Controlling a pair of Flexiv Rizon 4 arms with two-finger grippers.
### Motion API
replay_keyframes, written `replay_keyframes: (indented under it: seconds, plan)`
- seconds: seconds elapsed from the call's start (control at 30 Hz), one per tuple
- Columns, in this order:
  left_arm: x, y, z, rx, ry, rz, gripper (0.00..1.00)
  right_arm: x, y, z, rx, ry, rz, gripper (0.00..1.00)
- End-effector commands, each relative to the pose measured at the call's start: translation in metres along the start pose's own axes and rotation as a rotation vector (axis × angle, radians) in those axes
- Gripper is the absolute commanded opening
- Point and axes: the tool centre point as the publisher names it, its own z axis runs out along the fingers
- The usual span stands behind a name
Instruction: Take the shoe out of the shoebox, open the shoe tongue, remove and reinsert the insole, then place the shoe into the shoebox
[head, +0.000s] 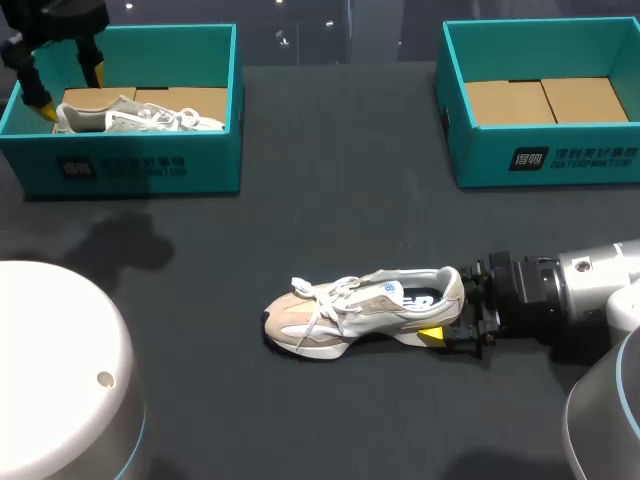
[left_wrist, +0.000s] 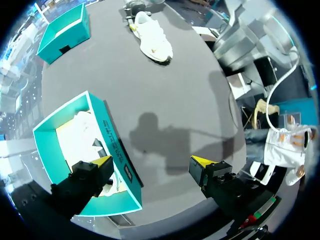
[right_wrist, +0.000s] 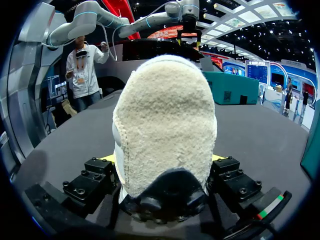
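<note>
Upper left, the left box (head: 130, 165) is holding a white shoe (head: 130, 120). My left gripper (head: 70, 92) is hovering over the box's left end, fingers wide apart. Upper right, the right box (head: 560, 160) is showing its cardboard floor. Lower middle, a beige shoe (head: 365, 312) is standing on the table (head: 330, 200), with my right gripper (head: 448, 322) clamping its heel. Bare tabletop is lying between the beige shoe and both boxes.

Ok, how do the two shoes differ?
The table shoe is beige-tan, the boxed shoe grey-white. The table shoe stands on the table, the boxed shoe lies inside the left shoebox. The right tool grips the table shoe's heel; nothing grips the boxed shoe. Both are laced sneakers.
</note>
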Motion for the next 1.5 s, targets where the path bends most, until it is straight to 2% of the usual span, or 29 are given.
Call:
replay_keyframes:
  seconds: [0.03, 0.07, 0.13, 0.2, 0.23, 0.3, 0.37, 0.77, 0.8, 0.83, 0.87, 0.97, 1.03, 1.13, 1.27, 1.33, 1.37, 1.5]
  plan:
    - [0.0, -0.037, 0.013, -0.09, 0.04, -0.304, 1.0, 0.001, 0.0, -0.001, 0.004, -0.001, 0.0, 0.0]
    - [0.0, -0.043, 0.015, -0.086, 0.081, -0.325, 1.0, 0.001, 0.0, -0.001, 0.004, -0.001, 0.0, 0.0]
    - [0.001, -0.056, 0.021, -0.126, 0.06, -0.429, 1.0, 0.001, 0.0, -0.001, 0.004, -0.001, 0.0, 0.0]
    - [0.003, -0.068, 0.027, -0.135, 0.106, -0.51, 1.0, 0.001, 0.0, -0.001, 0.004, -0.001, 0.0, 0.0]
    - [0.004, -0.075, 0.031, -0.147, 0.069, -0.563, 1.0, 0.001, 0.0, -0.001, 0.004, -0.001, 0.0, 0.0]
    - [0.008, -0.087, 0.037, -0.159, 0.084, -0.689, 1.0, 0.001, 0.0, -0.001, 0.004, -0.001, 0.0, 0.0]
    - [0.014, -0.101, 0.04, -0.171, -0.055, -0.804, 1.0, 0.001, 0.0, -0.001, 0.004, -0.001, 0.0, 0.0]
    - [0.014, -0.101, 0.04, -0.171, -0.055, -0.804, 1.0, 0.001, 0.0, -0.001, 0.004, -0.001, 0.0, 0.0]
    - [0.016, -0.106, 0.04, -0.151, 0.019, -0.819, 1.0, 0.001, 0.0, -0.001, 0.004, -0.001, 0.0, 0.0]
    - [0.022, -0.109, 0.042, -0.112, 0.04, -0.836, 1.0, 0.001, 0.0, -0.001, 0.004, -0.001, 0.0, 0.0]
    - [0.024, -0.117, 0.043, -0.103, 0.067, -0.918, 1.0, 0.001, 0.0, -0.001, 0.004, -0.001, 0.0, 0.0]
    - [0.036, -0.142, 0.053, -0.129, 0.02, -1.102, 1.0, 0.001, 0.0, -0.001, 0.004, -0.001, 0.0, 0.0]
    - [0.042, -0.159, 0.058, -0.141, 0.047, -1.199, 1.0, 0.001, 0.0, -0.001, 0.004, -0.001, 0.0, 0.0]
    - [0.049, -0.185, 0.065, -0.164, 0.017, -1.371, 1.0, 0.001, 0.0, -0.001, 0.004, -0.001, 0.0, 0.0]
    - [0.063, -0.211, 0.072, -0.131, -0.041, -1.506, 1.0, 0.001, 0.0, -0.001, 0.004, -0.001, 0.0, 0.0]
    - [0.066, -0.223, 0.074, -0.131, -0.026, -1.586, 1.0, 0.001, 0.0, -0.001, 0.004, -0.001, 0.0, 0.0]
    - [0.067, -0.229, 0.075, -0.105, -0.042, -1.647, 1.0, 0.001, 0.0, -0.001, 0.004, -0.001, 0.0, 0.0]
    - [0.067, -0.229, 0.075, -0.105, -0.042, -1.647, 1.0, 0.001, 0.0, -0.001, 0.004, -0.001, 0.0, 0.0]
